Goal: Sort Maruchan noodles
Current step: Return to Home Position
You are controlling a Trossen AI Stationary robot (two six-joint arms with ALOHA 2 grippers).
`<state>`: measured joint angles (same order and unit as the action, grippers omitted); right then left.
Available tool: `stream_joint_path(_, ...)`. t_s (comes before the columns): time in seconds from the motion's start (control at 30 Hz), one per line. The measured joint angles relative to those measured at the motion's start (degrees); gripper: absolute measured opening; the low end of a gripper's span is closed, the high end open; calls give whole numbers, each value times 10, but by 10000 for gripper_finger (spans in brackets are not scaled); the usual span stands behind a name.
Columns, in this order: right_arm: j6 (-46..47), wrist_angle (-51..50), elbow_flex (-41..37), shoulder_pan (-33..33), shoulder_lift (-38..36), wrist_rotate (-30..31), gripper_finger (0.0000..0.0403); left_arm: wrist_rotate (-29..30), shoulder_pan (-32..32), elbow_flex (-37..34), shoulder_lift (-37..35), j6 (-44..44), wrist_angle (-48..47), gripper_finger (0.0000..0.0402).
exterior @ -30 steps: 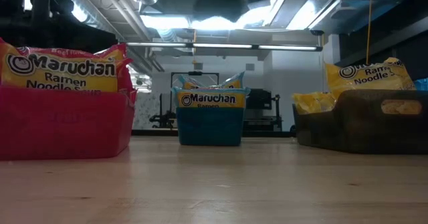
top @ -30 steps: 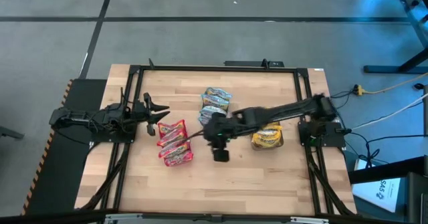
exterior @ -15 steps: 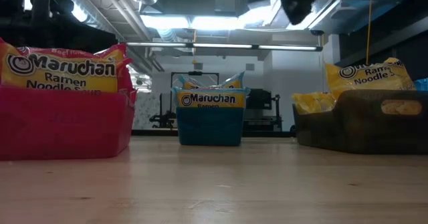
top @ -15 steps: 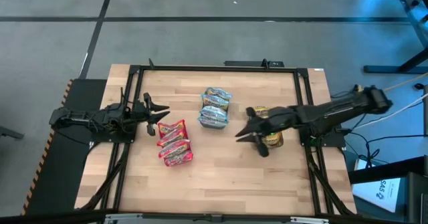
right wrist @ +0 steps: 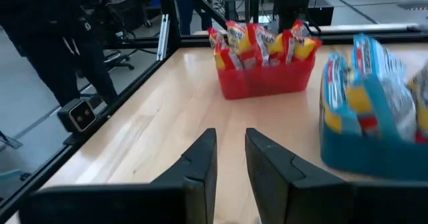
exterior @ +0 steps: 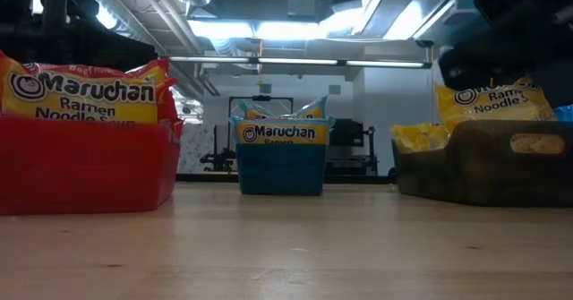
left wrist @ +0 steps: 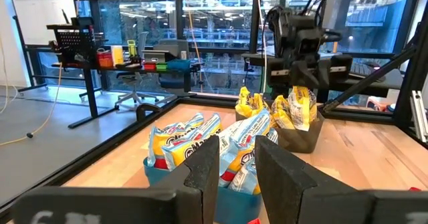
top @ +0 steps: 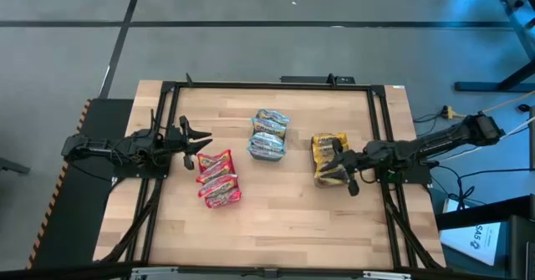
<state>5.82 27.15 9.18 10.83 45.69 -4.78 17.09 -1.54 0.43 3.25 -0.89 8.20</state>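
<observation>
Overhead and tabletop-level views of the wooden tabletop (top: 276,221). Nearest, at lower left of centre in the overhead frame, the red Maruchan noodles (top: 217,180) stand upright in a row in the red bin (exterior: 85,161). A little farther back, at right of centre, the yellow Maruchan noodles (top: 328,150) fill the dark bin (exterior: 501,161). The right claw (top: 344,170) hovers at this bin's right edge, its fingers slightly spread and gripping nothing, and its arm reaches in from the right margin. Farther again, at the left edge of the frame rail, the left claw (top: 203,140) points toward centre just above the red packets, fingers parted and empty. Farthest, at upper centre, the light-blue Maruchan noodles (top: 269,134) sit in the blue bin (exterior: 280,166), well apart from both other bins.
</observation>
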Motion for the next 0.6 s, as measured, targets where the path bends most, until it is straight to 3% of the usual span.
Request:
stream_joint_path(0.3,17,-3,-86,0,-133,22,78,0,0,0,0,0,0,89)
stream_joint_path(0.6,-5,-125,-87,0,-253,61,78,0,0,0,0,0,0,89)
